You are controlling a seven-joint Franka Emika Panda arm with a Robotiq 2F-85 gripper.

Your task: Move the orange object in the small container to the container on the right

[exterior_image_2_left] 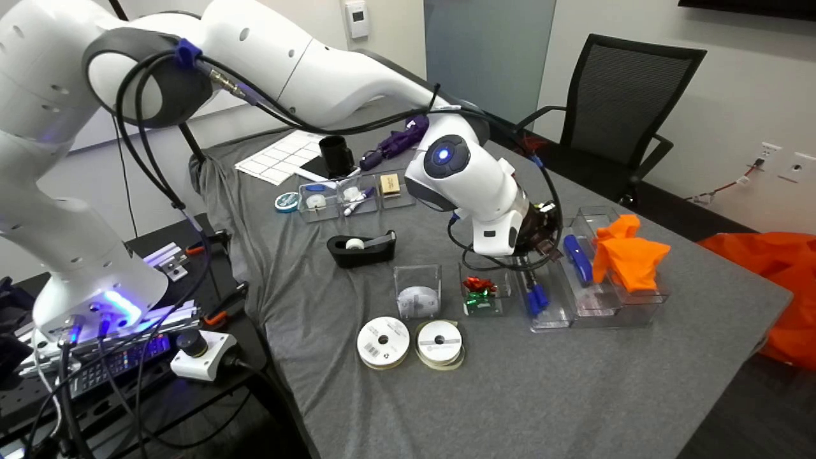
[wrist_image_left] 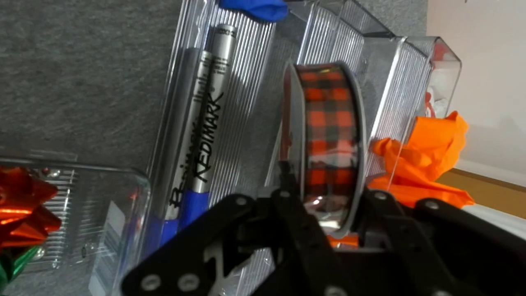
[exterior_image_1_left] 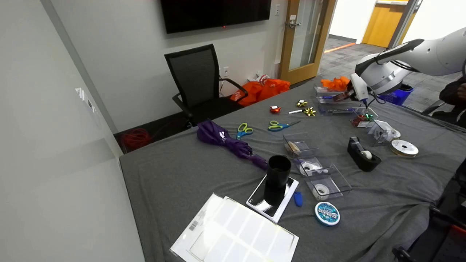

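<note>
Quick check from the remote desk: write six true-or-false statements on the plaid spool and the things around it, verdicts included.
1. The gripper holds the plaid spool. True.
2. The silver markers in the clear organizer are capped in red. False: they are capped in blue.
3. A shiny red bow sits in the small clear container. True.
4. The black mug lies tipped over. False: it stands upright.
5. The tape dispenser stands on the table. True.
6. The purple umbrella is opened out. False: it is closed.
</note>
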